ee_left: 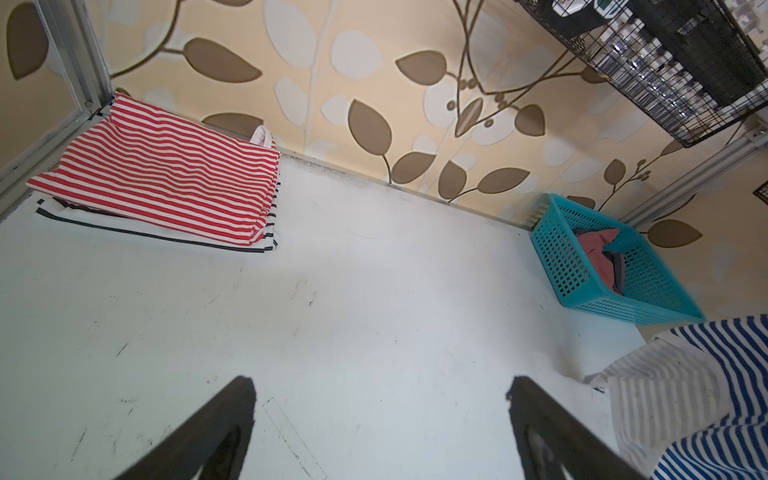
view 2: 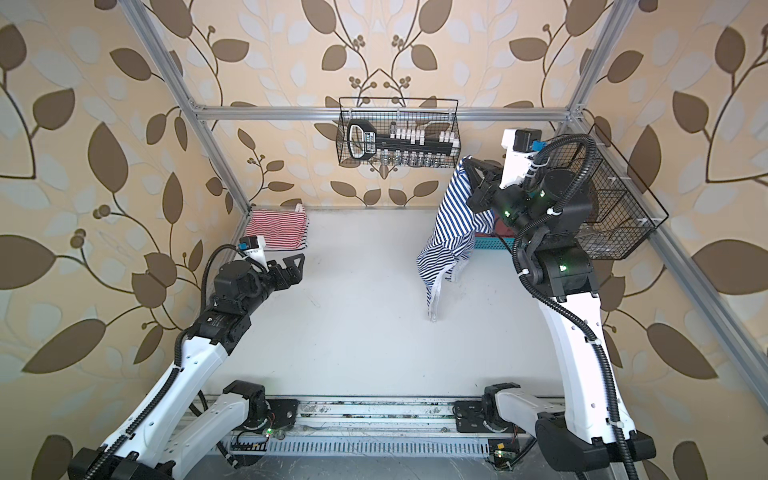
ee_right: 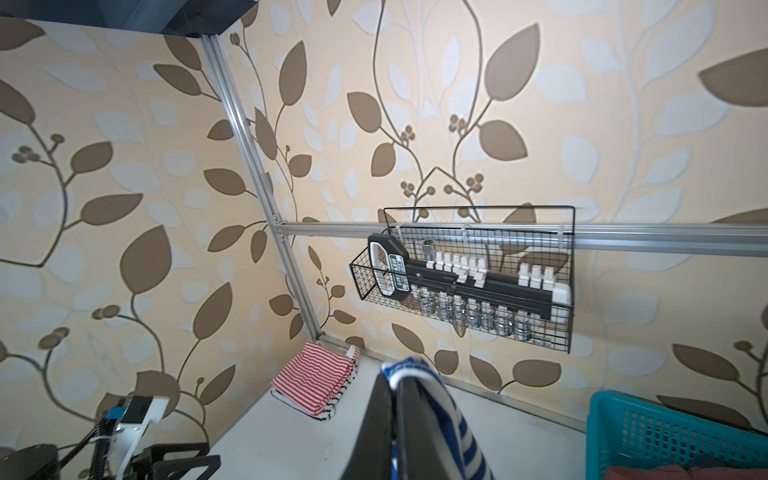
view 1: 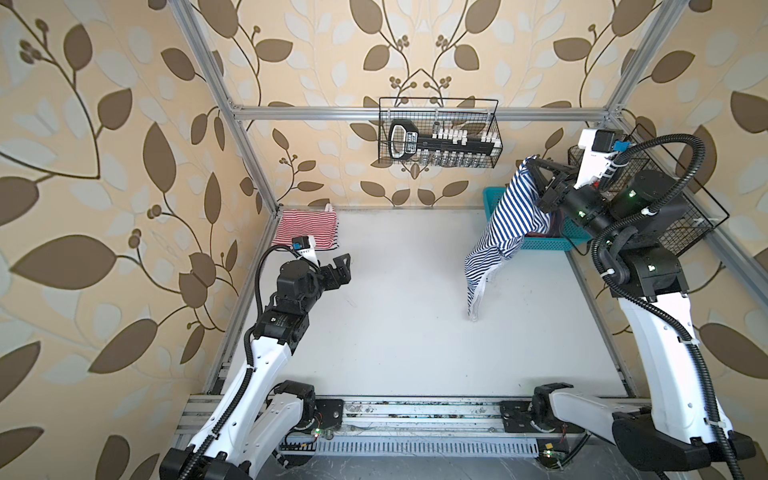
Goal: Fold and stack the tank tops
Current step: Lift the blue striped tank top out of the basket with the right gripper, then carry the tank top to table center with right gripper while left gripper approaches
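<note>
Above the bench (view 1: 395, 311), beside the basket (view 1: 492, 195), lifting the navy-striped tank top (view 1: 507, 216) clenched in the right claw (view 1: 530, 160), holding the left claw (ee_left: 380, 384) released; next, probably spreading it flat for folding.

Right gripper (view 1: 530, 161) holds up navy-and-white striped tank top (view 1: 505, 224)
It hangs at two o'clock; red-and-white striped tank top (view 1: 305, 229) lies folded at ten o'clock.
</note>
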`<state>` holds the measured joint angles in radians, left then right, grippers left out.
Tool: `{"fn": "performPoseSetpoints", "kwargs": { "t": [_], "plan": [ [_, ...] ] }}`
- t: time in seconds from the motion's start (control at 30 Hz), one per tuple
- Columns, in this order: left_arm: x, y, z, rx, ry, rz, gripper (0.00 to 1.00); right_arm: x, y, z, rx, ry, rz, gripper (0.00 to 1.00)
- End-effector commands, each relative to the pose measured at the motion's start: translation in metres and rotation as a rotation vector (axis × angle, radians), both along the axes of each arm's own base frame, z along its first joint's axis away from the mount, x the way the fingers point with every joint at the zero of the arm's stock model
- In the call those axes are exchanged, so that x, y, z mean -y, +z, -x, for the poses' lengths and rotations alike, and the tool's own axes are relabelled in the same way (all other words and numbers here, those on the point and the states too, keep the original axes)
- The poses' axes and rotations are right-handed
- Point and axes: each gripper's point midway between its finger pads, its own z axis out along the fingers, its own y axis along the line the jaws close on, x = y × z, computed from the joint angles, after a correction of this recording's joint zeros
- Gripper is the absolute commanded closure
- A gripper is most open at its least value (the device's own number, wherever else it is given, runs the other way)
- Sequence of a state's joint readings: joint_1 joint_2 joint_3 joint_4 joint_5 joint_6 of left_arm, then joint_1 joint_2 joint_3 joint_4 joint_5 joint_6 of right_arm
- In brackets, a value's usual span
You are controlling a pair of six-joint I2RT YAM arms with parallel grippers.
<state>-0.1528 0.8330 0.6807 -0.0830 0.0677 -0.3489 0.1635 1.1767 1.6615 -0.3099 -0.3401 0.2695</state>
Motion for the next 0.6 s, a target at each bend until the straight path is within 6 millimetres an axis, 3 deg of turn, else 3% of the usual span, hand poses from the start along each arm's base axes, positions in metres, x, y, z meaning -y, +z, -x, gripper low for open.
{"fn": "performPoseSetpoints", "kwargs": {
  "t": [0.0,0.1,0.23,0.4,0.57],
  "plan": [
    [0.002,0.015,0.003,0.047,0.001,0.015,0.03,-0.014,-0.014,0.005,-0.032,0.024,0.036,1.0],
    [0.002,0.016,0.004,0.052,0.001,0.024,0.03,-0.027,-0.045,0.0,-0.113,0.027,0.067,1.0],
    [0.005,0.019,0.006,0.055,-0.013,0.038,0.04,-0.055,-0.102,-0.002,-0.25,0.051,0.137,1.0],
    [0.011,0.025,0.011,0.055,-0.046,0.062,0.06,-0.108,-0.205,0.002,-0.466,0.105,0.304,1.0],
    [0.012,0.032,0.019,0.051,-0.049,0.084,0.08,-0.162,-0.302,0.011,-0.706,0.249,0.337,1.0]
  ]
}}
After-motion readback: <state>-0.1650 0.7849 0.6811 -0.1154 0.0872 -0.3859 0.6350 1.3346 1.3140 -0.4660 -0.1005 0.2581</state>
